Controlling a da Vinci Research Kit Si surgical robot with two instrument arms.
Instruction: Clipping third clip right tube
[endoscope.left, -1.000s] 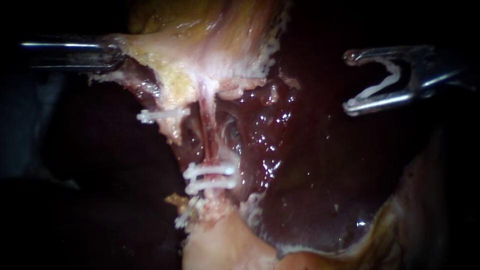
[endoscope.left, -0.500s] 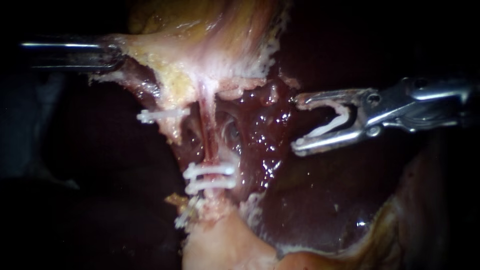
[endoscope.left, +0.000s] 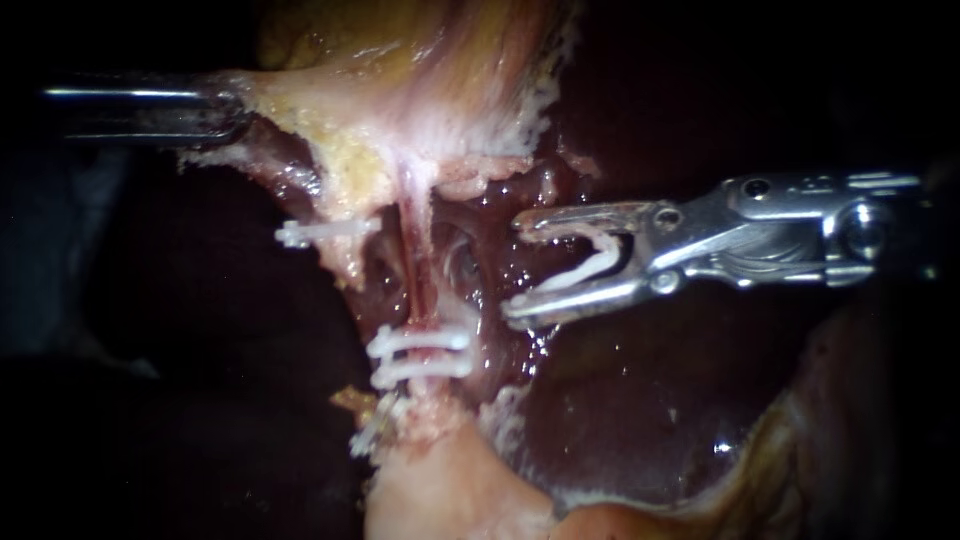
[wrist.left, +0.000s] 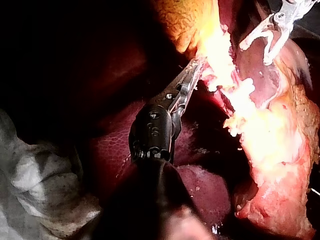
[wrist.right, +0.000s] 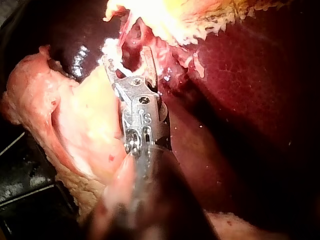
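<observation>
The thin red right tube (endoscope.left: 418, 265) runs down from the pale gallbladder tissue (endoscope.left: 400, 130) to two white clips (endoscope.left: 420, 355) set close together across its lower end. My right instrument (endoscope.left: 515, 268) comes in level from the right. Its jaws stand wide apart and carry a white clip (endoscope.left: 590, 265) bent between them. Their tips are just right of the tube, apart from it. My left instrument (endoscope.left: 232, 112) is shut on the gallbladder tissue at the upper left, seen also in the left wrist view (wrist.left: 196, 67).
One more white clip (endoscope.left: 320, 232) sits on the left strand of tissue. Dark wet liver (endoscope.left: 620, 400) lies behind and below the right instrument. Pale fatty tissue (endoscope.left: 450, 490) fills the bottom centre. Gauze (wrist.left: 40, 185) lies beside the left shaft.
My right instrument has moved left and down with its clip, from the far right edge to just beside the right tube. The left instrument and the tissue have stayed still.
</observation>
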